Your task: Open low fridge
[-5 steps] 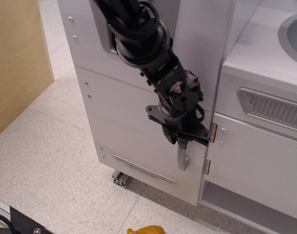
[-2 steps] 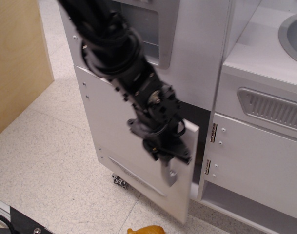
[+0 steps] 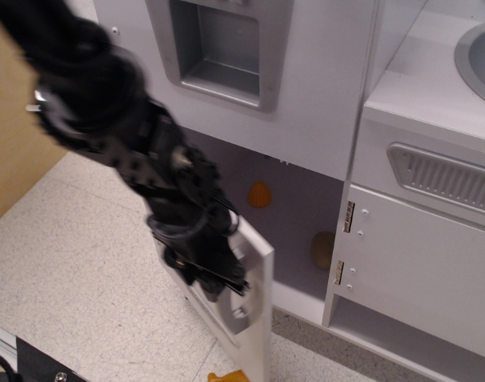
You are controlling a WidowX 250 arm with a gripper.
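A black robot gripper is clamped on the grey bar handle of the white flat-panel low fridge door, near centre, swung wide; opening looks nearly complete; next, release.

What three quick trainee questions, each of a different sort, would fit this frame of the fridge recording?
1. True or false: the white flat-panel lower fridge door is swung wide open.
2. Multiple choice: the black robot tool is at
A. the recessed grey dispenser
B. the grey bar handle of the open door
C. the white cabinet door with brass hinges
3. Fill in: an orange rounded object shows inside the lower ____.

Key:
1. True. The pale interior is exposed.
2. B. Blur hides whether the tool is shut on it.
3. Fridge compartment.
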